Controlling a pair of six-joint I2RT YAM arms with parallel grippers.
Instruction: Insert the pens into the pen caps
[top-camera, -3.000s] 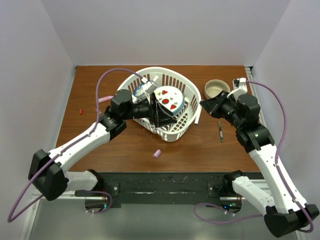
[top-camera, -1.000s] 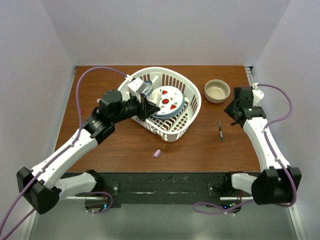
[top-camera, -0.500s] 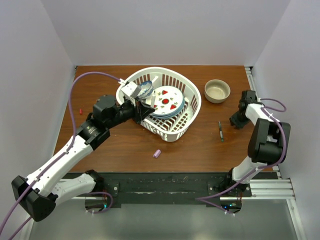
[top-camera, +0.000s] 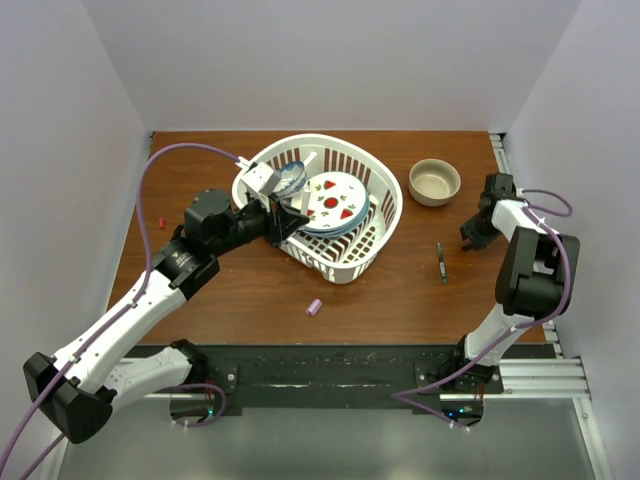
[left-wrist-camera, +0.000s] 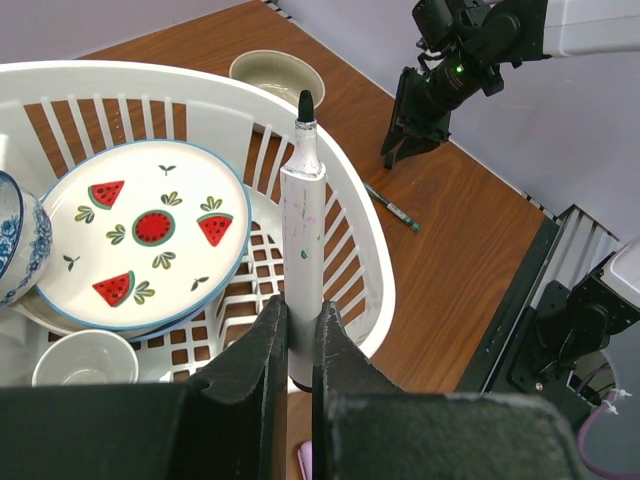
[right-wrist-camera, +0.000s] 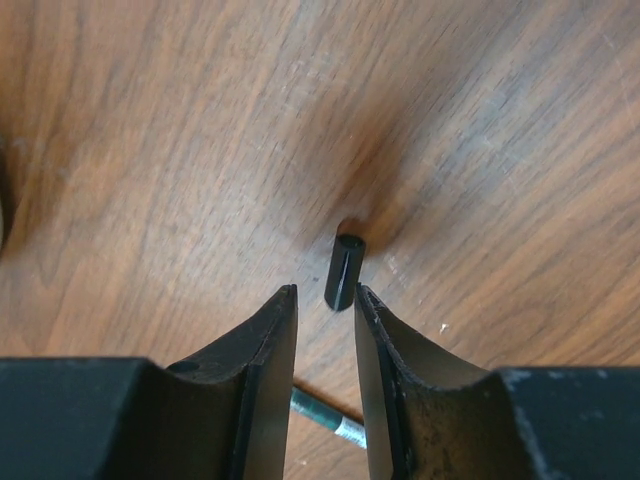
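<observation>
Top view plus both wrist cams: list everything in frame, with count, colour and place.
table: one, brown wood, under everything
basket: one, white, centre back
plates: a stack, the top one white with watermelon print, in the basket
patterned bowl: one, blue and white, in the basket, left of the plates
cup: one, white, in the basket beside the plates
plain bowl: one, beige, right of the basket
white pen: one, dark tip up, held over the basket rim
dark pen: one, lying right of the basket
lilac cap: one, in front of the basket
red cap: one, far left edge
black cap: one, on the table at the right fingertips
left gripper: shut on the white pen
right gripper: open, above the black cap
</observation>
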